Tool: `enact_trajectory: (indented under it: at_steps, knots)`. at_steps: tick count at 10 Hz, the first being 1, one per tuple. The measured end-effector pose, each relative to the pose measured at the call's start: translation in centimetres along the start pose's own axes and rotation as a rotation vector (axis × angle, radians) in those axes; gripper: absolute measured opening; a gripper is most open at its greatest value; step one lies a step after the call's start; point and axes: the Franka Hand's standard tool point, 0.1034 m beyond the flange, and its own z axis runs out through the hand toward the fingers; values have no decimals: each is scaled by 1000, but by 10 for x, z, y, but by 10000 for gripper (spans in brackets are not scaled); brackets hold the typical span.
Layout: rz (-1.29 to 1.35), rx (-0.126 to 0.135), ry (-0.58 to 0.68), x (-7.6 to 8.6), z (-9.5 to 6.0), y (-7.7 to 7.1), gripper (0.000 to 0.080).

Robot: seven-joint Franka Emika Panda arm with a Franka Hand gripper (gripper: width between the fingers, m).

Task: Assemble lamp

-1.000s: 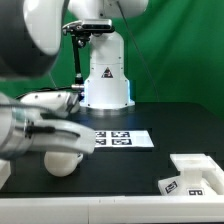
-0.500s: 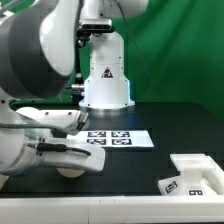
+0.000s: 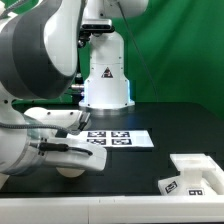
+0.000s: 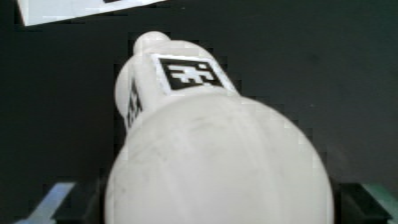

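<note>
Exterior view's left had the gripper point(image 3: 66, 156) low over the bulb point(image 3: 70, 170), which lay on its side on the black table point(image 3: 150, 165); the arm sat that close probably to pick it up. Wrist view showed the bulb's round body between the two fingers point(image 4: 54, 198), which had closed on it and were gripping it, and its tagged neck point(image 4: 187, 72) pointed toward the marker board point(image 3: 120, 139). Toward the exterior view's right the lamp base point(image 3: 195, 172) stood upright, well apart, likely the bulb's target; no shade was seen.
</note>
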Motion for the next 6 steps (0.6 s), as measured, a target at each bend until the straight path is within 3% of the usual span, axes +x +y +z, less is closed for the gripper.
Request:
enact_trajectory:
  at_steps: [2,4,5,6]
  knots:
    - [-5,-3,11,0,-3,-3,568]
    - [-14,-12,27,-22,-20,-26,568]
    - [-33,-11,65,-28,-32,-40,570]
    - [-81,-17,209,-31,-58,-63,571]
